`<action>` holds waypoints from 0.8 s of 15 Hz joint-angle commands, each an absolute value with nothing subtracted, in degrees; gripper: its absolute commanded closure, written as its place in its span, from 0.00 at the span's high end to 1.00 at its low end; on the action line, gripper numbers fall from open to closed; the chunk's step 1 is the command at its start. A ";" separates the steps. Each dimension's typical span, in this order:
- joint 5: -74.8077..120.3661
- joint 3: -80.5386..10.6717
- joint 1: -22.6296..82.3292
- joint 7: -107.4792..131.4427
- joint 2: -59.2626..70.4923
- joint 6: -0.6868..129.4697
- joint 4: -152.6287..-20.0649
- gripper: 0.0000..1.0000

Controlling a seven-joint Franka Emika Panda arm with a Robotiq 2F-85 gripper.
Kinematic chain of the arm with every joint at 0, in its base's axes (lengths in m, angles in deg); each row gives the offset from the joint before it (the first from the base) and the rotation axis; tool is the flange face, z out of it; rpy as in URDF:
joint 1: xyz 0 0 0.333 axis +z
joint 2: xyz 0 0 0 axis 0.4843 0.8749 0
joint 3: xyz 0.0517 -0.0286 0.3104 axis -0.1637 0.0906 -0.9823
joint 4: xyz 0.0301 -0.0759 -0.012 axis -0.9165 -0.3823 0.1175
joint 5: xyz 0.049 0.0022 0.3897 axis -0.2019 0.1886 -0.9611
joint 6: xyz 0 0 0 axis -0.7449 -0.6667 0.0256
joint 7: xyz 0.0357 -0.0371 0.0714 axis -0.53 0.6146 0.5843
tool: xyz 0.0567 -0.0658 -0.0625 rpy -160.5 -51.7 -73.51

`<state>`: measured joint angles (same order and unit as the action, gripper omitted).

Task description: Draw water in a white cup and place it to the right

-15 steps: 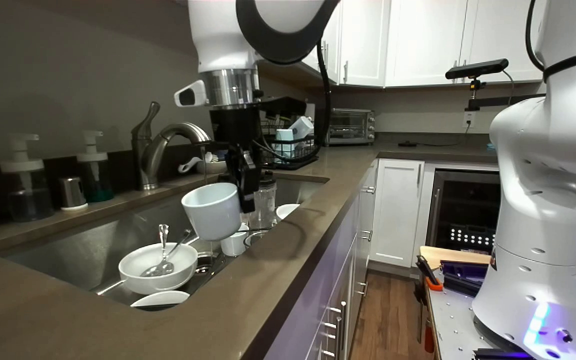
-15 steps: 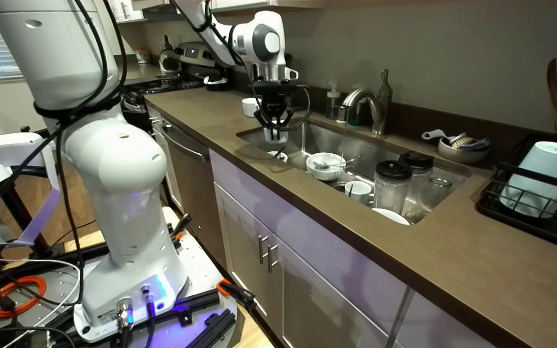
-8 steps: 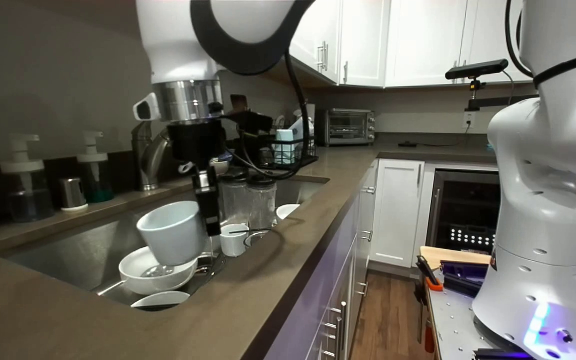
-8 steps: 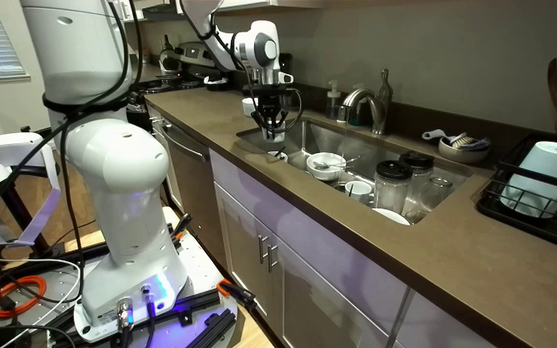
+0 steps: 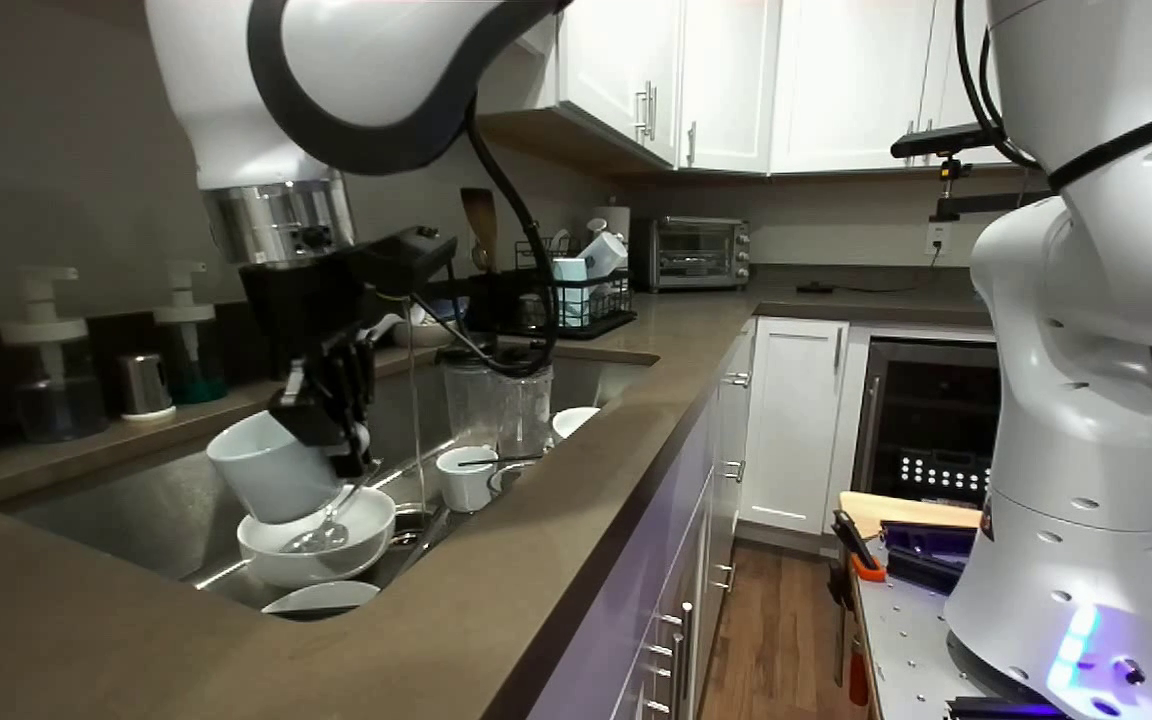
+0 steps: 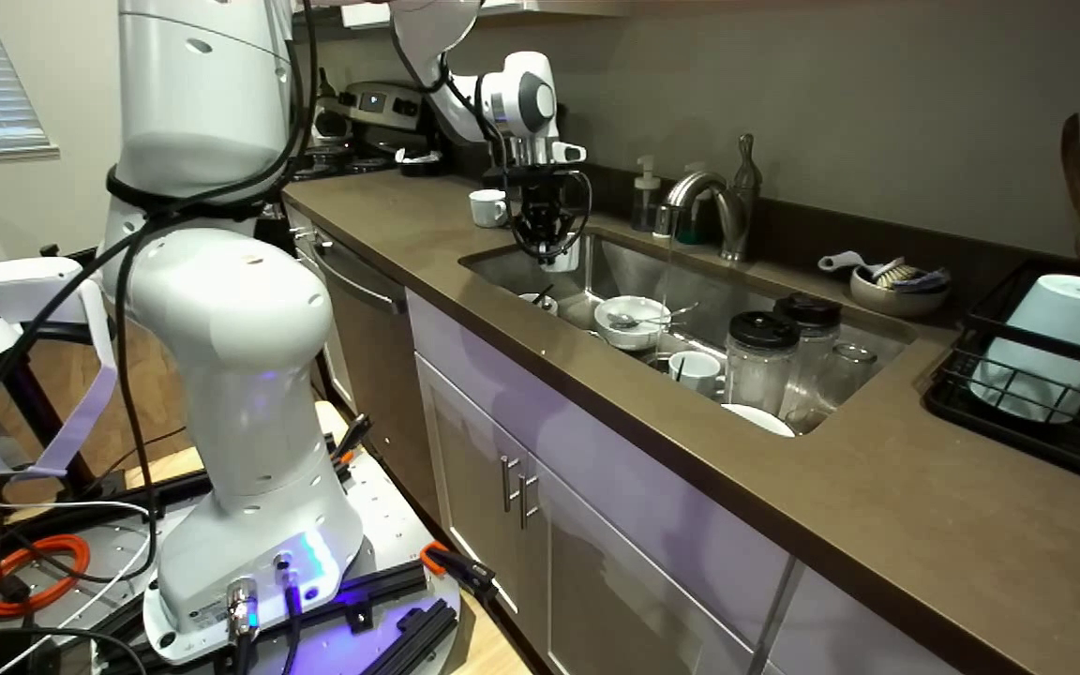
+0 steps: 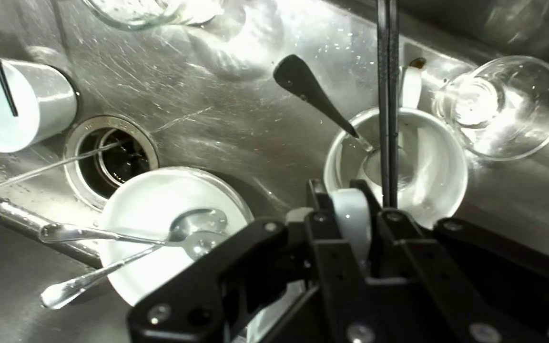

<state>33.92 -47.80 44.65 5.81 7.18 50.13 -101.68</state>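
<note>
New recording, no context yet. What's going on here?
A robot arm is holding a white cup over the sink, its end effector closed on what looks like the cup's handle. The cup is tilted and clear of the water stream running from the faucet. In the sink sits a white bowl with spoons in it. The cup has not yet been set down, and these pictures don't show whether it holds any water.
</note>
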 commanded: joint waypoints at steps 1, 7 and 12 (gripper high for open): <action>34.44 -45.82 44.30 0.59 4.71 48.06 -101.85 0.04; 33.77 -42.71 41.21 -1.84 0.06 51.00 -107.85 0.04; 32.73 -40.91 37.39 -1.30 -4.84 56.26 -116.68 0.04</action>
<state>33.72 -41.30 39.52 -0.33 0.34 51.97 -109.84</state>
